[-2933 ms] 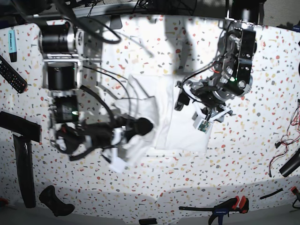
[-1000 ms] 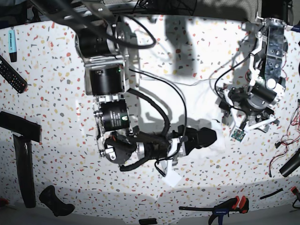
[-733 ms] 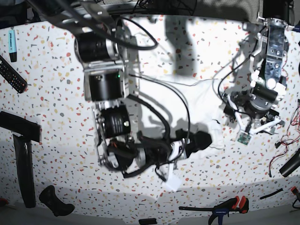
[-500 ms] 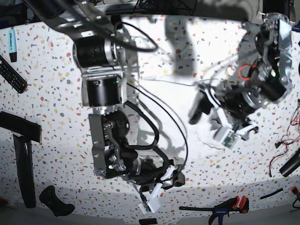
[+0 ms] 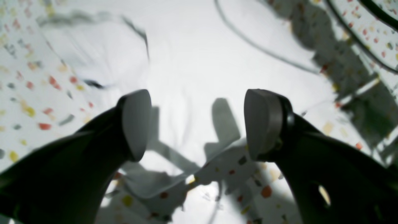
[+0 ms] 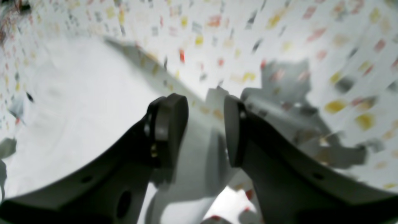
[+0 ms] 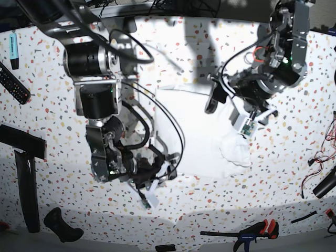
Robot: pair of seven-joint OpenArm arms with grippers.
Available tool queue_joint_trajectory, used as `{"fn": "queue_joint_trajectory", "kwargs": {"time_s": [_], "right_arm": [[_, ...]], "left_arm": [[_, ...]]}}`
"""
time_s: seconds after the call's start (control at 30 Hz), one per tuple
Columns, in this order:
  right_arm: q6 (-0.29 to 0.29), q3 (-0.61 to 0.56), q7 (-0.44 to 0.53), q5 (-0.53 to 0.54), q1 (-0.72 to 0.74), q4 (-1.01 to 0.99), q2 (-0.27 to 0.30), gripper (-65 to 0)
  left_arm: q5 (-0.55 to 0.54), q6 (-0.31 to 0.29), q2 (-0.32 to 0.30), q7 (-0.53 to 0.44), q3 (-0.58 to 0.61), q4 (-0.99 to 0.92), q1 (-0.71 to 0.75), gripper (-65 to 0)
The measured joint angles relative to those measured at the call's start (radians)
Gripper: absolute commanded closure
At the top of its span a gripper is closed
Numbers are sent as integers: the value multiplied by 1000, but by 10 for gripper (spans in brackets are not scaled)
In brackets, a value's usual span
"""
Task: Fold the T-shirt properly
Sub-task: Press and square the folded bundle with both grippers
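Left gripper (image 5: 197, 124) hangs spread wide over the shirt (image 5: 199, 56), holding nothing. Right gripper (image 6: 205, 129) is half parted at the shirt's edge, with no cloth pinched.

Changes vs. earlier frames: right gripper (image 7: 170, 167) now sits at the lower left edge of the T-shirt (image 7: 194, 131), back from its earlier reach across the cloth toward the table's (image 7: 47, 105) right side. Its jaws stand partly apart with nothing between them; earlier they carried a bunched fold. Left gripper (image 7: 212, 100) has moved in over the shirt's upper right part, jaws wide. The shirt now lies flatter, a rumpled lump at its right edge.
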Motion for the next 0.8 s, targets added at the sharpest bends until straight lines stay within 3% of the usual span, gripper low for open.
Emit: {"fn": "queue_joint_trajectory", "kwargs": {"time_s": [0.07, 0.2, 0.33, 0.53, 0.8], "right_arm": [[0, 0, 3, 2, -11, -12, 2, -240], [0, 0, -39, 22, -35, -12, 9, -239], [3, -1, -113, 115, -69, -11, 23, -239], [1, -1, -234, 299, -188, 100, 67, -235], [3, -49, -327, 465, -483, 475, 166, -235]], "left_arm": [[8, -1, 3, -26, 0, -66, 0, -449], [159, 0, 3, -69, 0, -198, 0, -449], [249, 21, 3, -125, 0, -272, -8, -449], [279, 2, 5, -109, 0, -298, -68, -449], [293, -56, 0, -94, -2, -304, -127, -449]]}}
